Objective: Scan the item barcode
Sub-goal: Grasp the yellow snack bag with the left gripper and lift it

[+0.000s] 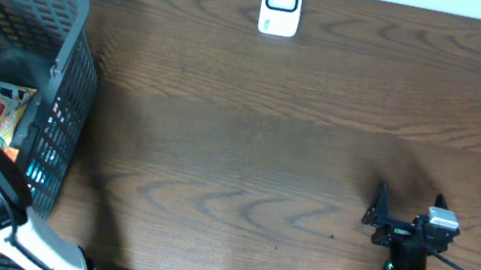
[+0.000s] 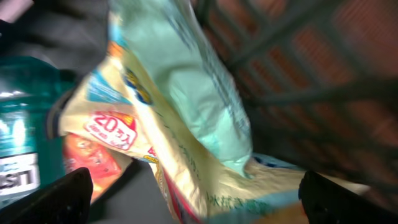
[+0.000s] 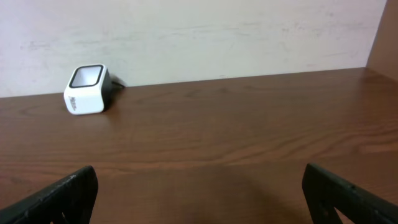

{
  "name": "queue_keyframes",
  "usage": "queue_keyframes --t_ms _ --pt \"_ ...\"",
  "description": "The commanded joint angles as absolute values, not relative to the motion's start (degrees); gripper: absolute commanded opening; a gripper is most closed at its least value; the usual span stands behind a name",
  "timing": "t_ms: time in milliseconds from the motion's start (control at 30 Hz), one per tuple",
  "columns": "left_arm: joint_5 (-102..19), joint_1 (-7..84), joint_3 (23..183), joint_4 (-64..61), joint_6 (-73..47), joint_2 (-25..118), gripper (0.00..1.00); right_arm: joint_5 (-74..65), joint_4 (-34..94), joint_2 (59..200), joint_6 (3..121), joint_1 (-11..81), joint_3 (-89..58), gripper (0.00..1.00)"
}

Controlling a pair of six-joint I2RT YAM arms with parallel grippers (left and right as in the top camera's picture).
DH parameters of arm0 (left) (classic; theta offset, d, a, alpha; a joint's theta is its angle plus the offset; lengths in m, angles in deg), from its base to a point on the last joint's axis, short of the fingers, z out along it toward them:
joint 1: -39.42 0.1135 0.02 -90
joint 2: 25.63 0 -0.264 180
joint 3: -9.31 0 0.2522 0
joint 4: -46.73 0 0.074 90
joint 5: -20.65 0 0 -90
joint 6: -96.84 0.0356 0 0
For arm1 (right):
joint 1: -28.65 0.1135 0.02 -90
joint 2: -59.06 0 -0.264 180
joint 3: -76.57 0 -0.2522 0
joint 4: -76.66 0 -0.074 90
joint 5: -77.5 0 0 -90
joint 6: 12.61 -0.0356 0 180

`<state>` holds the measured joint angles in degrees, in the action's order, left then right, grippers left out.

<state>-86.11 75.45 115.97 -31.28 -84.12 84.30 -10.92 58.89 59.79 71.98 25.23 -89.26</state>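
Left wrist: left pincer [image 2: 199, 202] spread, snack bag [image 2: 186, 106] just ahead btwn tips; right pincer [image 3: 199, 196] spread too

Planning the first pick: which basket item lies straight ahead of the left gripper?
The pale green and cream snack bag; the teal bottle and orange packet sit off to one side.
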Motion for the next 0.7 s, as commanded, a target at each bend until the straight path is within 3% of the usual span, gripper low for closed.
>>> queue_keyframes --t_ms 0,100,133,200,267,300,667 --pt "-83.44 75.47 114.88 -31.56 -81.01 88.78 0.90 -10.87 58.72 59.55 71.67 25.36 -89.35 0.99" --pt "-80.01 75.45 114.88 -31.60 -78.50 91.60 0.63 -10.87 58.72 59.55 71.69 25.36 -89.35 0.99" --pt "-78.39 75.45 114.88 -31.60 -77.23 92.28 0.60 -10.87 58.72 59.55 71.69 25.36 -89.35 0.99" --pt "-77.06 75.45 114.88 -31.60 -74.78 92.80 0.45 -10.87 58.72 59.55 71.69 25.36 -89.35 0.99" --pt "-77.02 75.47 114.90 -31.60 -72.47 92.41 0.12 -10.87 58.72 59.55 71.69 25.36 -89.35 0.99" --pt "-77.02 75.47 114.90 -31.63 -71.66 92.02 0.07 -10.87 58.72 59.55 71.69 25.36 -89.35 0.99" --pt "-74.65 75.45 116.87 -22.25 -56.73 71.52 0.07 -10.87 58.72 59.55 71.69 25.36 -89.35 0.99"
